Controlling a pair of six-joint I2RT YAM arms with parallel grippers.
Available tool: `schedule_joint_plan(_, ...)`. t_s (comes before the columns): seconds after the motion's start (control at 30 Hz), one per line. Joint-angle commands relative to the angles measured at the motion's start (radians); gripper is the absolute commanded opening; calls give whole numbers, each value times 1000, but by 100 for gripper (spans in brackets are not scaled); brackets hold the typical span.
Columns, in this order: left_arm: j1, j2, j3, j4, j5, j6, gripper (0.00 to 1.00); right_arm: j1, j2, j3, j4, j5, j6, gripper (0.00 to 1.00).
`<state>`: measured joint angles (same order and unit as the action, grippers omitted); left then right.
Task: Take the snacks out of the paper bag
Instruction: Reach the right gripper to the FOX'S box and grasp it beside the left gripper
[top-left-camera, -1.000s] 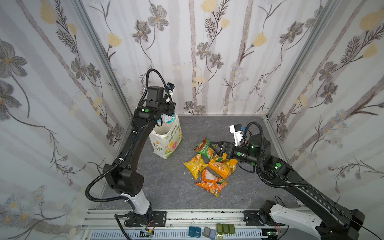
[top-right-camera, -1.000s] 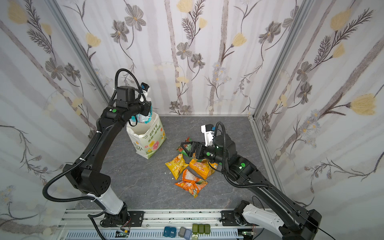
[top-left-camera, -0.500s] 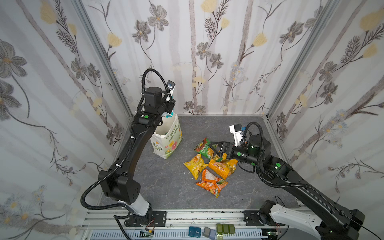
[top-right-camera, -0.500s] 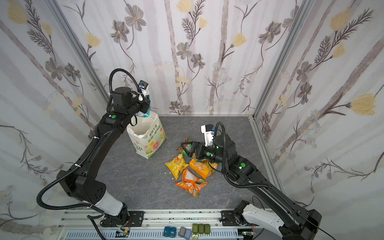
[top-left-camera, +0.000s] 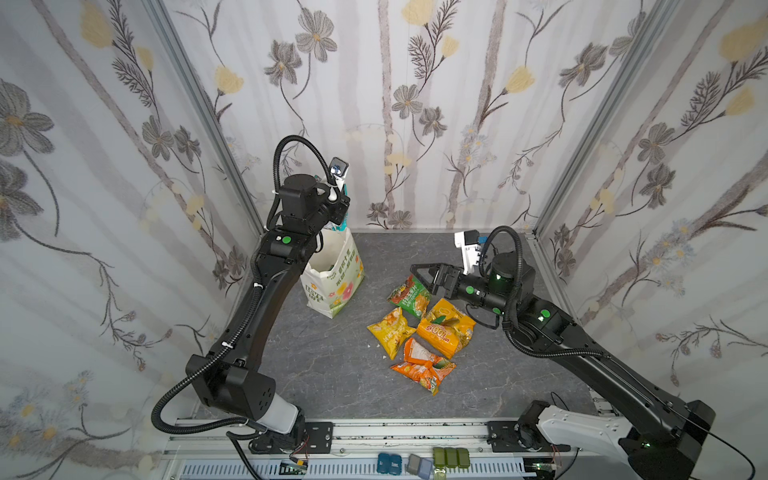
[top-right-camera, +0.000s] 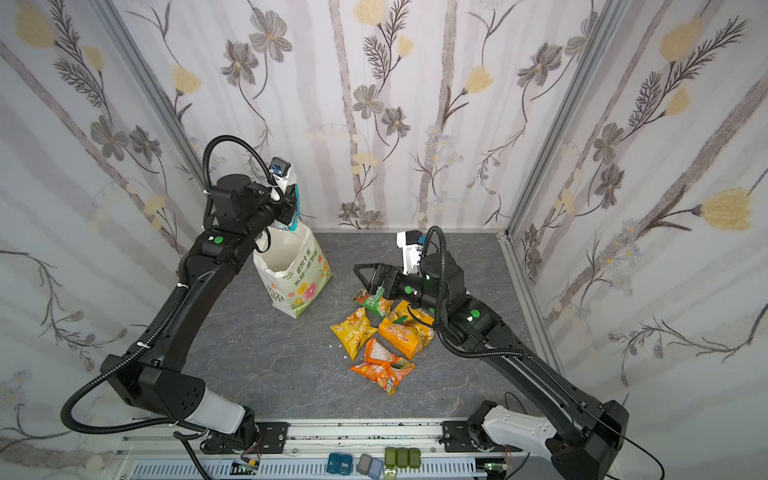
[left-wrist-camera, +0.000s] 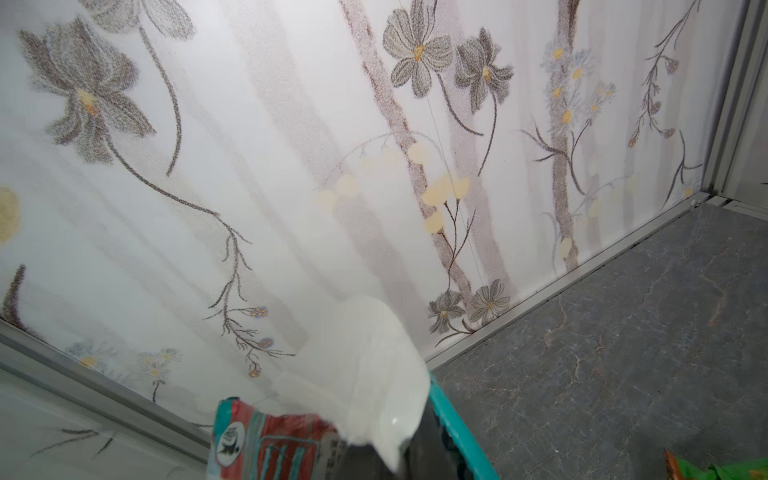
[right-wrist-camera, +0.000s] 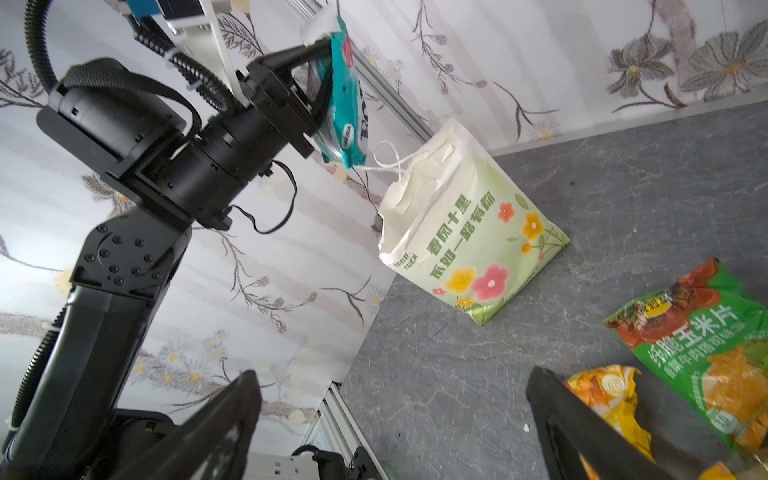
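The white paper bag (top-left-camera: 332, 278) (top-right-camera: 295, 274) (right-wrist-camera: 465, 224) stands open at the back left in both top views. Just above its mouth my left gripper (right-wrist-camera: 328, 48) is shut on the top edge of a teal-and-white snack packet (right-wrist-camera: 345, 104) (top-right-camera: 296, 208) (left-wrist-camera: 270, 449), which hangs clear of the bag. My right gripper (top-left-camera: 419, 276) (right-wrist-camera: 395, 382) is open and empty, hovering over the far edge of the pile. On the floor lie a green packet (top-left-camera: 409, 296) (right-wrist-camera: 706, 340), a yellow one (top-left-camera: 390, 330) and two orange ones (top-left-camera: 446, 328) (top-left-camera: 424, 365).
The flowered back wall (top-left-camera: 395, 124) and the left wall stand close behind the bag. A white cord handle (right-wrist-camera: 390, 158) loops out of the bag's mouth. A metal rail (top-left-camera: 374, 432) with small boxes (top-left-camera: 451, 456) runs along the front edge.
My left gripper has risen with the teal-and-white packet, lifting it out of the bag's mouth. The right arm has moved a little; the packets on the floor have not moved.
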<state>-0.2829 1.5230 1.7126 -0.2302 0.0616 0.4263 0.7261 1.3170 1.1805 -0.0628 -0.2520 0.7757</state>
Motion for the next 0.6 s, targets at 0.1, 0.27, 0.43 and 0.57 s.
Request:
schedule_joint_plan(0.1,3,-28,-13,-39,87,-149,0,-14,179,173,197,-59,-12,99)
schedule_joint_plan(0.27,2,-9,5,-93,89,-186,0,-12,378,330,276,-142,-15,99)
schedule_joint_plan(0.43,4,7,14,-115,92,-203,0,-10,552,470,293,-215,-8,97)
schedule_joint_plan(0.57,4,10,13,-111,97,-219,0,-11,653,562,277,-247,-4,95)
